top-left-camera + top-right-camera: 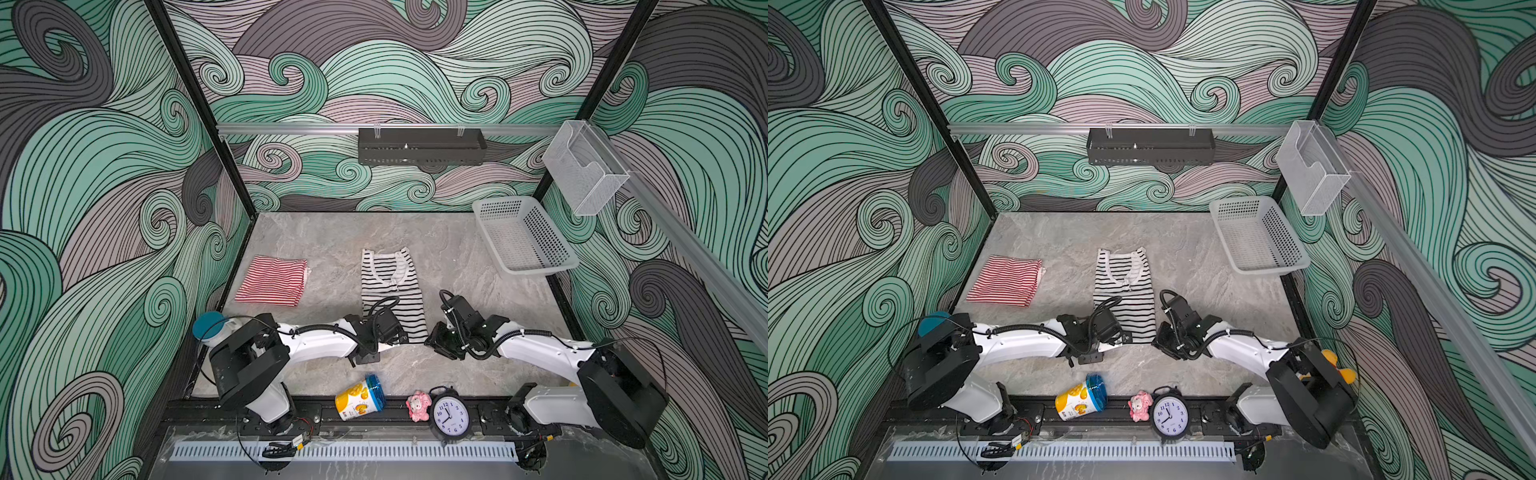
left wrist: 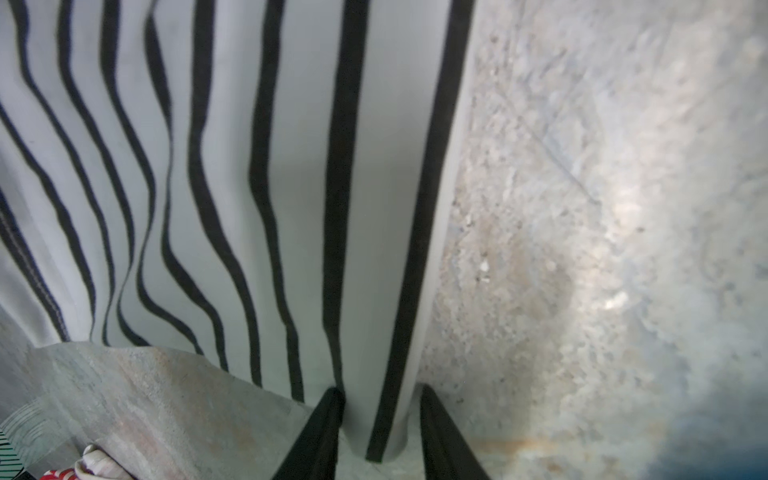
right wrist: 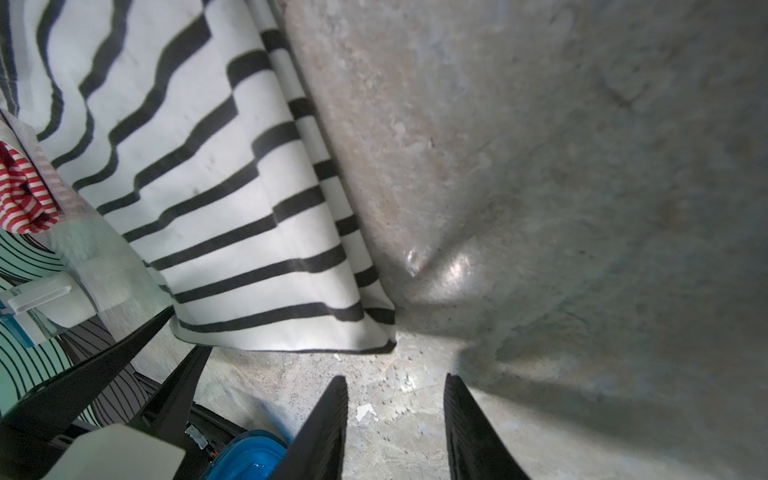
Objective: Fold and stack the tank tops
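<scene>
Overall light: even, fairly bright light is falling from above in both top views.
Shadows: the arms point(image 1: 324, 343) are casting soft, short shadows on the table point(image 1: 415, 249).
Glare: a pale sheen is glinting off the table in the right wrist view.
Distortion: perspective is slanting the frame posts point(image 1: 197, 104) outward towards the top.
Focus: the left wrist view is blurring the table at right and hazing one corner blue.

The grey stone-look table point(image 1: 332, 241) carries a folded red-striped top point(image 1: 272, 280) at left; a black-striped top point(image 1: 390, 286) mid-table; a basket point(image 1: 550, 241) far right.
</scene>
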